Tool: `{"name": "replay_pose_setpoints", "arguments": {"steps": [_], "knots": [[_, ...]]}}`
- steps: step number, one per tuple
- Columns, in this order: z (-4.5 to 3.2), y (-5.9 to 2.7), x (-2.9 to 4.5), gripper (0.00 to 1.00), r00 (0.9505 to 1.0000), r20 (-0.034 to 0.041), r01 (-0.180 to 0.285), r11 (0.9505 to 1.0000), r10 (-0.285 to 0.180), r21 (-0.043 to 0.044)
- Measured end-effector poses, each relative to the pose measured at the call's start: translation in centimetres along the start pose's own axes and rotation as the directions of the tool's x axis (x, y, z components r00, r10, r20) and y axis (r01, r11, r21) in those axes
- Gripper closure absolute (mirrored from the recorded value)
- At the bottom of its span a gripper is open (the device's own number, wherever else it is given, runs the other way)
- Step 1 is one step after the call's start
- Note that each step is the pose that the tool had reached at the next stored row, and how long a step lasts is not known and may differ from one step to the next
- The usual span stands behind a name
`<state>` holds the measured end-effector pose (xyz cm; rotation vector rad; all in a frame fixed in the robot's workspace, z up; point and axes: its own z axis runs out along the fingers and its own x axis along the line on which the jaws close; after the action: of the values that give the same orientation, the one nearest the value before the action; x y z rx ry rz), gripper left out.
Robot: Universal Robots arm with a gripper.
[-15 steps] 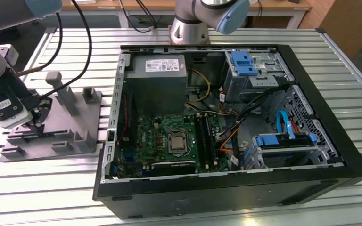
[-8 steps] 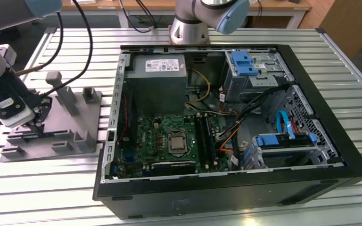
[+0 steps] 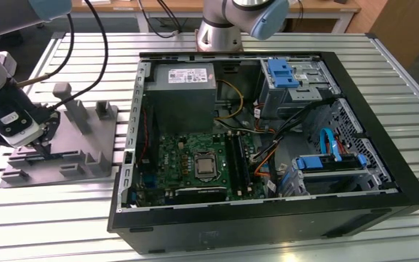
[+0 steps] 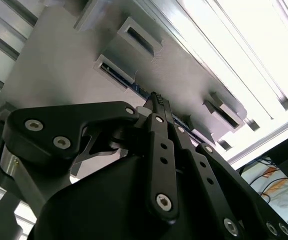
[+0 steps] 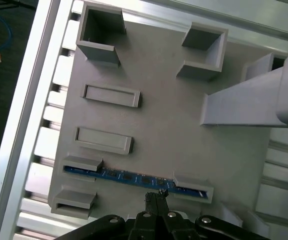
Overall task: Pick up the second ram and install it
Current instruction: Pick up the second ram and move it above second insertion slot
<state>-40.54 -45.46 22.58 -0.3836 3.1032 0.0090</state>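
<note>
- The gripper [image 5: 156, 194] has its fingertips pressed together, hovering just beside the second ram [image 5: 128, 176]
- The second ram stands on edge in the slots of the grey holder [image 5: 159, 130]
- In the exterior view, the holder sits left of the open computer case [image 3: 384, 180]

Nothing legible anywhere. In the exterior view, a white label [image 3: 190, 75] on the grey power supply [image 3: 184, 106] inside the computer case [image 3: 388, 142], with print too fine to read. A faint square patch [image 3: 208, 236] on the case's near outer wall, perhaps a sticker, equally unreadable. A dark mark [image 3: 9, 117] on the arm's white wrist housing [image 3: 17, 131], shape unclear. On the second ram [image 5: 133, 176] in the first wrist view, tiny markings along the blue board, none decipherable.
</note>
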Motion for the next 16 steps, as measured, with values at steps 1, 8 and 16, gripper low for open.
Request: {"name": "replay_pose_setpoints", "arguments": {"steps": [1, 8, 16], "knots": [[0.0, 0.0, 0.0, 0.9, 1.0, -0.0001, 0.007, 1.0, -0.007, -0.0001], [0.0, 0.0, 0.0, 0.9, 0.9981, -0.0002, 0.061, 0.9981, -0.061, -0.0009], [0.0, 0.0, 0.0, 0.9, 0.9918, -0.0004, 0.128, 0.9918, -0.128, -0.002]]}}
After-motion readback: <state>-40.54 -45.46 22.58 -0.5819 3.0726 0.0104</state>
